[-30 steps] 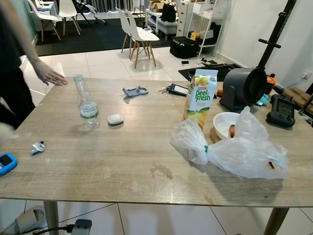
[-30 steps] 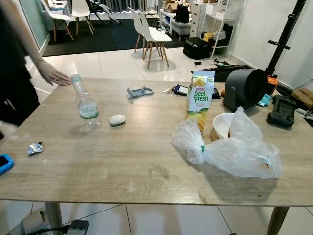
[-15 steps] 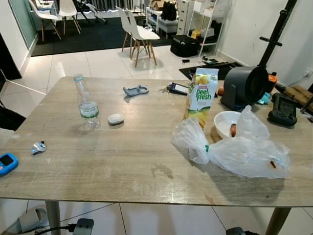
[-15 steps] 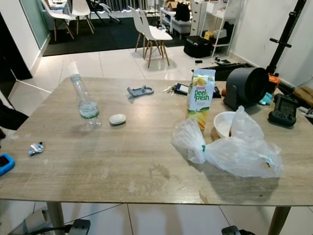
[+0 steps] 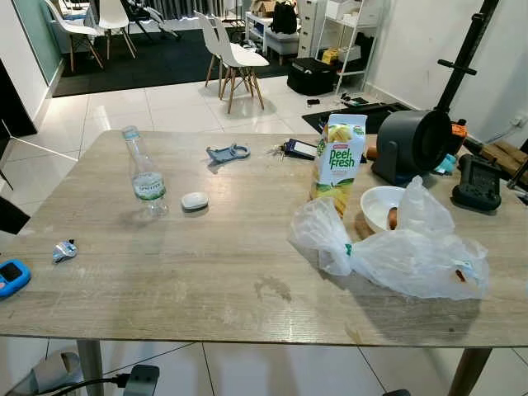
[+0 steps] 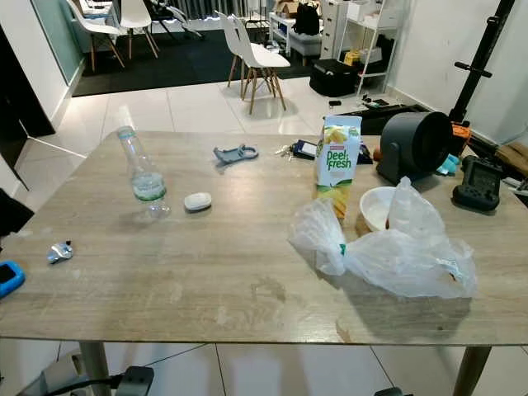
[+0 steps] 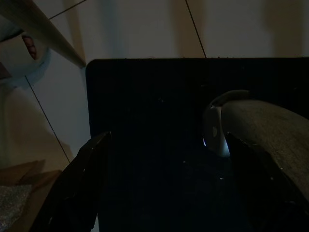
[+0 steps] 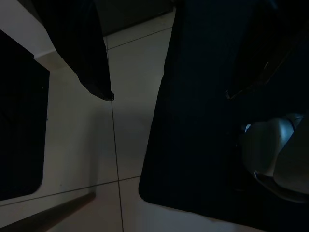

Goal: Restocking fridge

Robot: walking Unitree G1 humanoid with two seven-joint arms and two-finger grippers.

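1. The left gripper (image 7: 159, 193) hangs low over a dark mat (image 7: 145, 96) on pale floor tiles. Its two black fingers stand wide apart, released, with nothing between them.
2. The right gripper (image 8: 169, 92) also hangs idle above a dark mat on tile. Its fingers are spread and empty.
3. A long wooden table (image 5: 206, 272) with a pale, grained top fills the lower half of the head views.
4. At the far left edge lies a small blue device (image 5: 11, 274), and just beside it a crumpled bit of foil (image 5: 63, 248).
5. Left of centre stands a clear plastic bottle (image 5: 145, 175), upright, with a green label. Next to it lies a small white oval (image 5: 195, 200).
6. Toward the far edge, at upper centre, lie a grey opener (image 5: 226, 153) and some keys (image 5: 290, 149).
7. Right of centre stands the juice carton (image 5: 338, 162), upright, yellow and green.
8. Just right of it sits a white bowl (image 5: 381, 209), with a crumpled clear plastic bag (image 5: 396, 252) lying in front of it and partly over it.
9. Behind the bowl sits a round dark grey appliance (image 5: 410, 147). At the far right is a black handheld device (image 5: 474, 183).
10. In the upper left, beyond the table, white chairs (image 5: 231, 58) stand on glossy tiles beside a dark rug (image 5: 124, 64).
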